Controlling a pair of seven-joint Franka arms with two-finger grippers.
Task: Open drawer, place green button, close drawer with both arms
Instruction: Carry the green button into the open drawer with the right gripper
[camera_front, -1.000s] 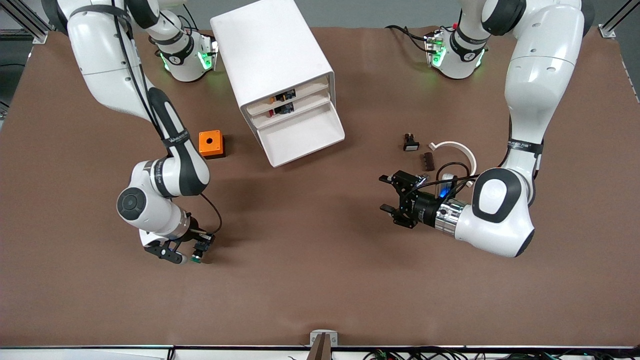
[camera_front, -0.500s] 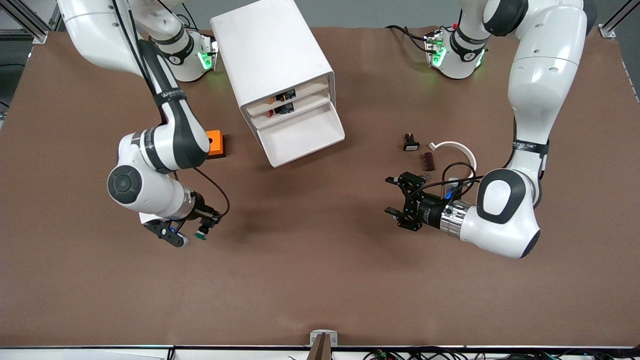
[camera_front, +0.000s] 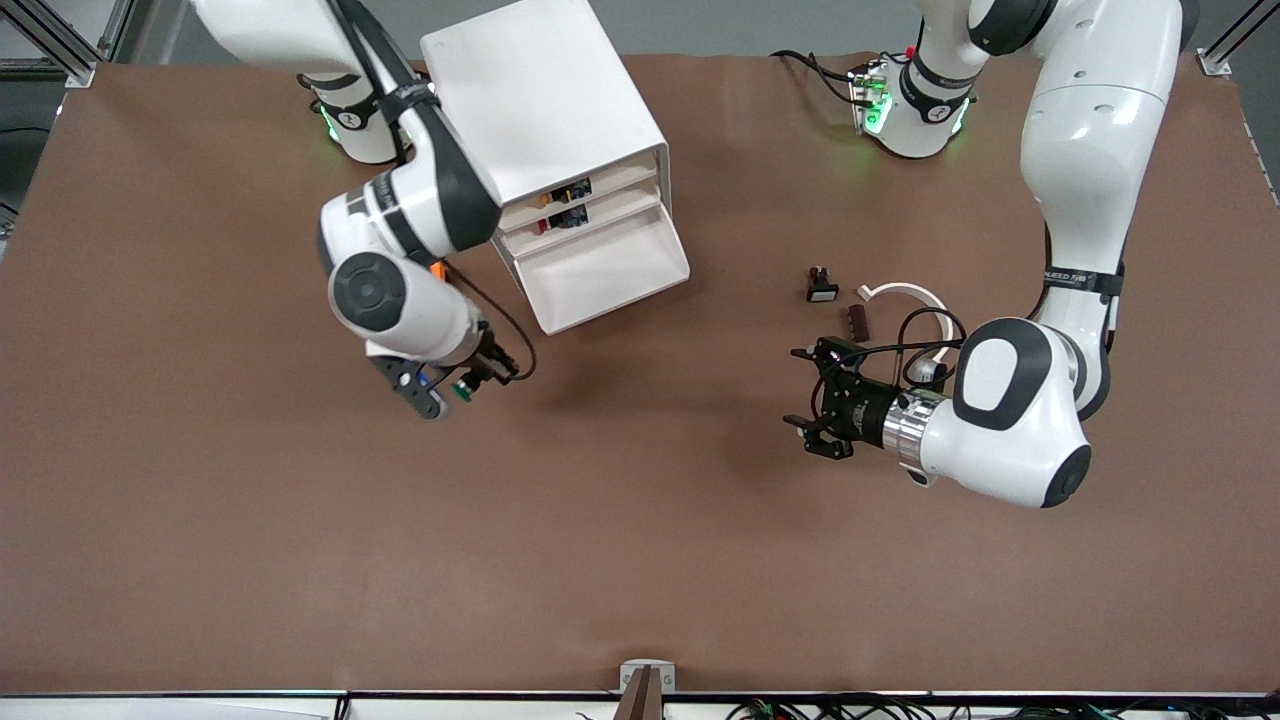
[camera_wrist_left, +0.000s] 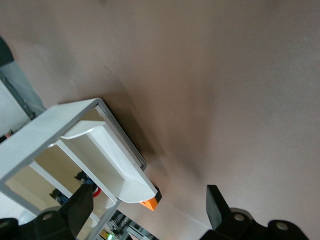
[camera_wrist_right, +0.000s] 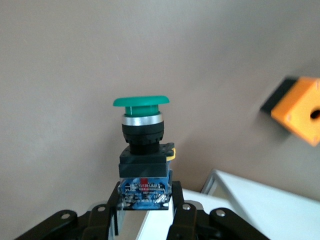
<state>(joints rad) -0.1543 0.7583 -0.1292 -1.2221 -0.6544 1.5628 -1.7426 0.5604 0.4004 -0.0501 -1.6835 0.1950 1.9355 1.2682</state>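
Note:
The white cabinet (camera_front: 545, 110) stands at the back of the table. Its third drawer (camera_front: 600, 270) is pulled out and shows nothing inside. My right gripper (camera_front: 455, 385) is shut on the button (camera_front: 463, 390), over bare table beside the drawer's front corner. In the right wrist view the fingers (camera_wrist_right: 182, 215) clamp the button's blue-grey rear block (camera_wrist_right: 144, 189), green cap (camera_wrist_right: 141, 102) pointing away. My left gripper (camera_front: 812, 400) hangs open over bare table toward the left arm's end, holding nothing. The left wrist view shows the open drawer (camera_wrist_left: 107, 155) between the wide fingers (camera_wrist_left: 215, 205).
An orange cube (camera_wrist_right: 300, 110) with a round hole sits beside the cabinet, mostly hidden under the right arm in the front view. A black switch with a white face (camera_front: 821, 285), a small dark part (camera_front: 857, 322) and a white curved piece (camera_front: 912, 297) lie near the left arm.
The right arm has lifted the button from near the table's front and carried it toward the open drawer. The left gripper has drifted slightly toward its own end of the table, still open.

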